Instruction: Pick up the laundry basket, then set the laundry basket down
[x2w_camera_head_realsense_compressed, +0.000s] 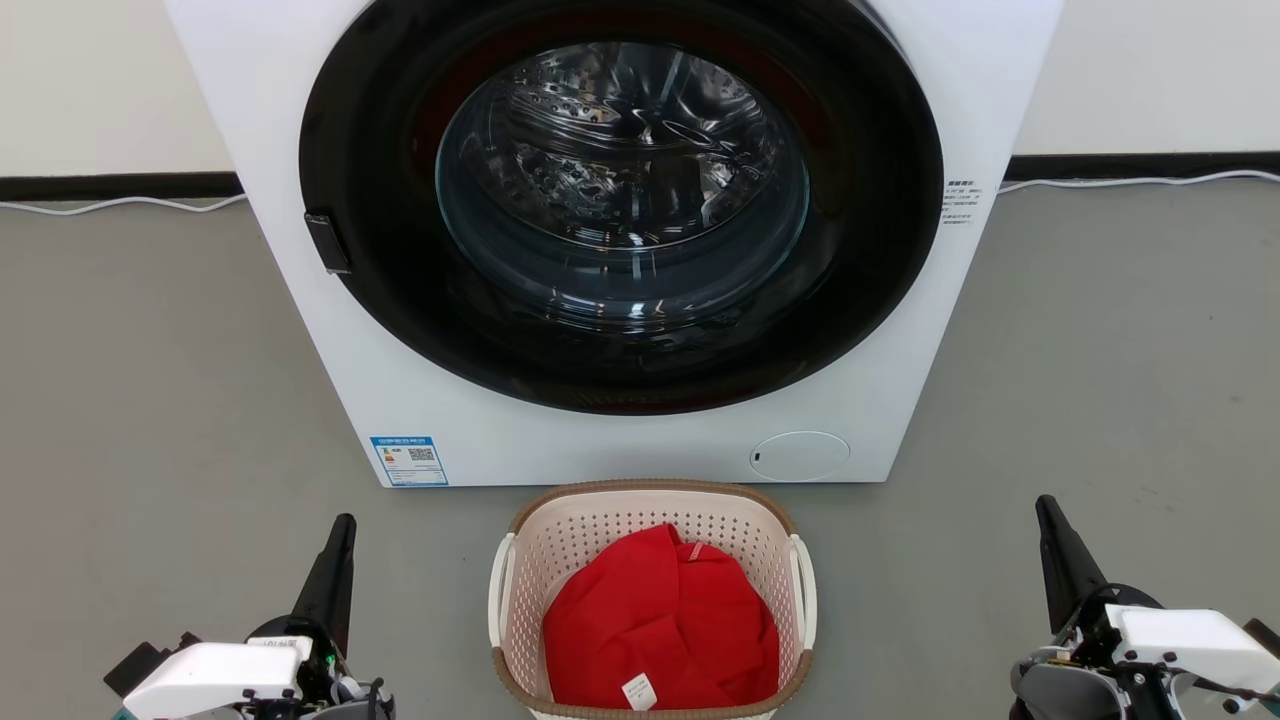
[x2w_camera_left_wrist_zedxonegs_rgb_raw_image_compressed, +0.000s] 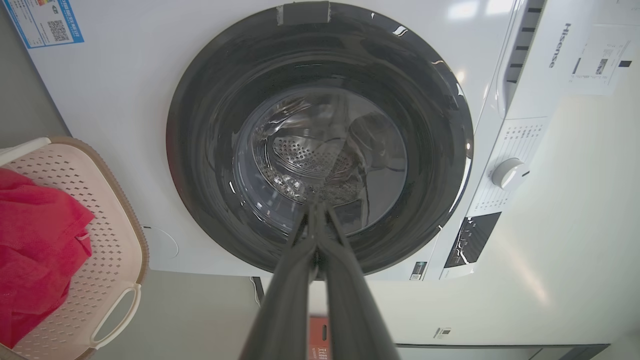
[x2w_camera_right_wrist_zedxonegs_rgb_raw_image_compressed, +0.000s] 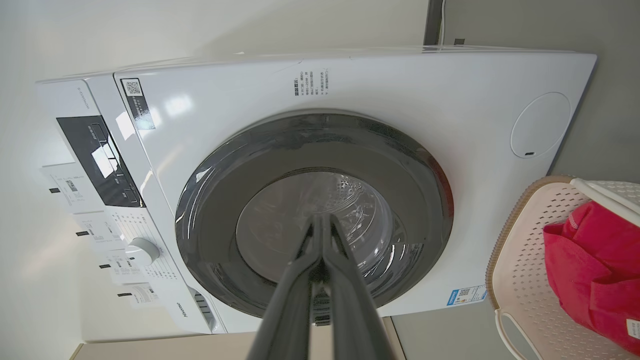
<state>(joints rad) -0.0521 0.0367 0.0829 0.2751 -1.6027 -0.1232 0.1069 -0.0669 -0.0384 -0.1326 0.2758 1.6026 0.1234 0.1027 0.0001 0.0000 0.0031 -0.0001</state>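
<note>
The cream-white plastic laundry basket (x2w_camera_head_realsense_compressed: 600, 530) is sitting on the floor (x2w_camera_head_realsense_compressed: 150, 400) between the closed, empty left hand (x2w_camera_head_realsense_compressed: 344, 525) and right hand (x2w_camera_head_realsense_compressed: 1050, 515), where both can reach.

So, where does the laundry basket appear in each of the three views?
Head view: laundry basket at bottom centre.
Left wrist view: laundry basket at the lower left edge, partly cut off.
Right wrist view: laundry basket at the lower right edge, partly cut off.
Shared landmark: the round washer door.
</note>
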